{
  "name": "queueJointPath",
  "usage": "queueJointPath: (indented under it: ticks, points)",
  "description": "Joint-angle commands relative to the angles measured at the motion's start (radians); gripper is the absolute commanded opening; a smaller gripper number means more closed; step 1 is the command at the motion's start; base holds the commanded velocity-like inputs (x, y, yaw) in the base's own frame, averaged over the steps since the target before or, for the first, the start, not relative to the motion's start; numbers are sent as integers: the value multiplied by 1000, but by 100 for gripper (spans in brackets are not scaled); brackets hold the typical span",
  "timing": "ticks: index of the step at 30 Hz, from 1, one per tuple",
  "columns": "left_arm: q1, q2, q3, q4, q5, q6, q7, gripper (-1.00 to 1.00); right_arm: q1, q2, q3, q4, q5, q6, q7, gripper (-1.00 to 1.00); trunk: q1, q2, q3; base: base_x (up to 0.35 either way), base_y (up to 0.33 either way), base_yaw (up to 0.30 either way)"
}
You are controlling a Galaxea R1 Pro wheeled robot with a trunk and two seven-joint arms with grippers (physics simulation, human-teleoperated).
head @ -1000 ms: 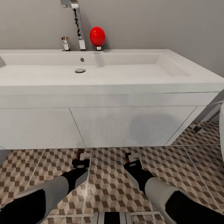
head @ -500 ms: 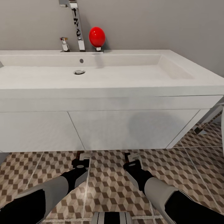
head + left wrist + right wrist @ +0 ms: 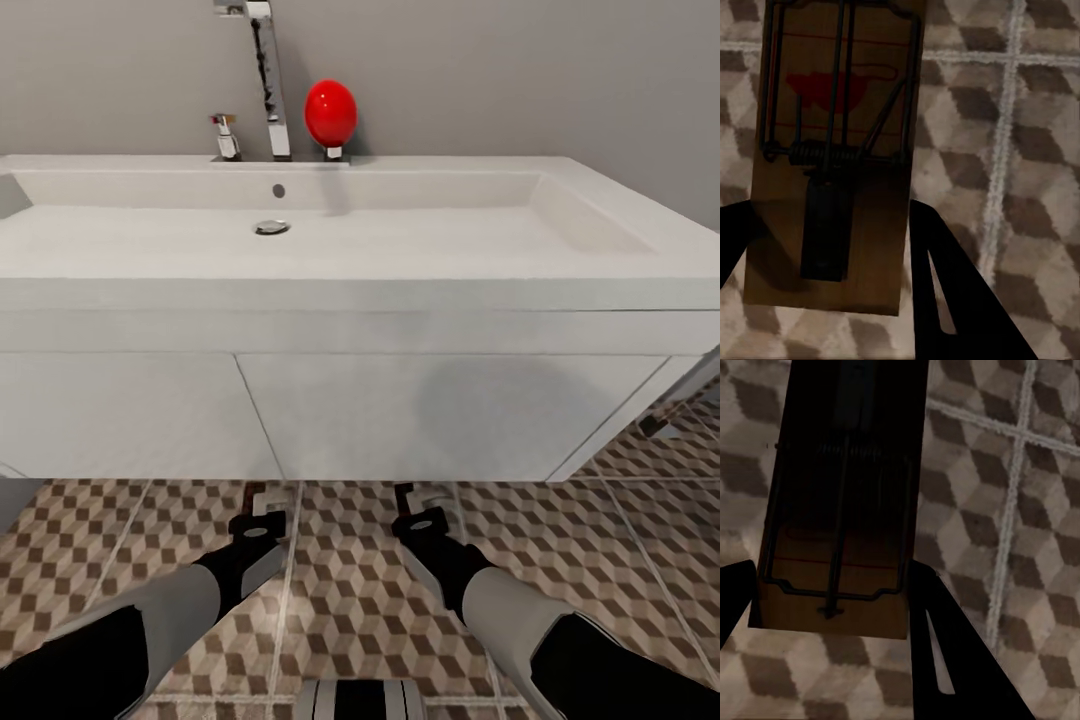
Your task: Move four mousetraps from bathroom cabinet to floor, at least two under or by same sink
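Note:
Both arms reach low over the cube-patterned bathroom floor [image 3: 350,590], just in front of the white vanity of the sink [image 3: 330,240]. My left gripper [image 3: 262,508] is shut on a mousetrap [image 3: 832,150], a brown wooden slab with a wire spring and a red mouse print, held flat between the dark fingers [image 3: 945,277]. A second mousetrap [image 3: 840,495] sits in my right gripper [image 3: 418,503], which is shut on it; it hangs in shadow above the tiles. The tall chrome tap [image 3: 272,80] stands at the basin's back edge. The cabinet is in view.
A red egg-shaped object [image 3: 331,113] stands beside the tap. The vanity's two white doors [image 3: 430,410] hang above the floor, leaving a low gap under them. A grey wall [image 3: 520,70] rises behind the sink. Tiles continue to the right of the vanity [image 3: 680,440].
The whole head picture has shifted, so the camera moved: the sink sits further right in it and more of its front shows. Both grippers still hold their mousetraps over the tiles.

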Motion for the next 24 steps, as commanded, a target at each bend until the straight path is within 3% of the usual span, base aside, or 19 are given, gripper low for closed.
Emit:
queueJointPath:
  ticks: [1, 12, 24]
  points:
    - [-1, 0, -7, -1, 7, -3, 5, -100, -1, 0, 5, -1, -5, 4, -4, -100, 0, 0, -2, 0, 0, 172]
    - [-1, -4, -9, -4, 4, -4, 6, -100, -1, 0, 5, -2, -5, -1, -4, -100, 0, 0, -17, 0, 0, 131]
    - [-1, -5, -10, -5, 2, -4, 6, -100, 1, 0, 3, -3, -9, -11, -4, -100, 0, 0, -31, 0, 0, -53]
